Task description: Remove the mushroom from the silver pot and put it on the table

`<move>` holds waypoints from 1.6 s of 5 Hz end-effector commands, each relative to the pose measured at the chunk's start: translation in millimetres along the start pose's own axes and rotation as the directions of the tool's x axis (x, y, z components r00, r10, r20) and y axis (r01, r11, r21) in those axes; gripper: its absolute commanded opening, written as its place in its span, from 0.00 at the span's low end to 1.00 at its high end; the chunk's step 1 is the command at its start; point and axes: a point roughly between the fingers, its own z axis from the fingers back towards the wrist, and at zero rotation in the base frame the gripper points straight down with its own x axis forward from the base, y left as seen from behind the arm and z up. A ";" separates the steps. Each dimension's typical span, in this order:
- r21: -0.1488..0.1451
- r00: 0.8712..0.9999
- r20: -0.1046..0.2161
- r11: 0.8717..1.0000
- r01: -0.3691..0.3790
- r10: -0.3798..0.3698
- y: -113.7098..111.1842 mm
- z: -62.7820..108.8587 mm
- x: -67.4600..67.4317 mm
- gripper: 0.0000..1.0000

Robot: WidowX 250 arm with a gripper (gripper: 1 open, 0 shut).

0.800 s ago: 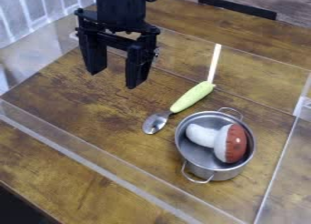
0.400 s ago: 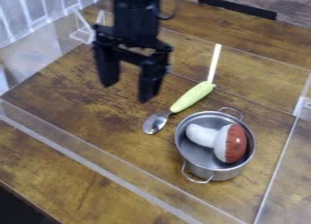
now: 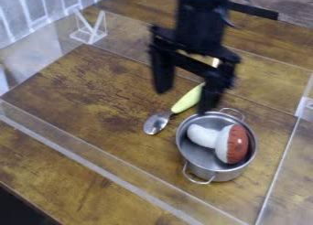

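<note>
Camera view: gripper (image 3: 189,85) jaws wide apart, empty, centre frame, above-left of silver pot (image 3: 196,162). Mushroom (image 3: 225,139) lies inside pot, lower right. Step: approach. Next: shift right, descend over the mushroom, clamp.

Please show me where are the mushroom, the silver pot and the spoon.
mushroom (image 3: 228,140), camera view, on its cap.
silver pot (image 3: 196,156), camera view, on its near rim.
spoon (image 3: 156,124), camera view, on its bowl.
</note>
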 end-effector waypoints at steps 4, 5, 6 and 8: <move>0.028 0.993 0.077 0.996 0.083 -0.085 -21.1 -24.2 31.3 1.00; 0.047 0.989 0.077 0.991 0.124 -0.128 -25.8 -37.3 45.8 1.00; 0.054 0.991 0.081 0.993 0.105 -0.109 -15.1 -40.9 54.8 1.00; 0.047 0.994 0.087 0.997 0.057 -0.061 8.7 -42.2 63.8 1.00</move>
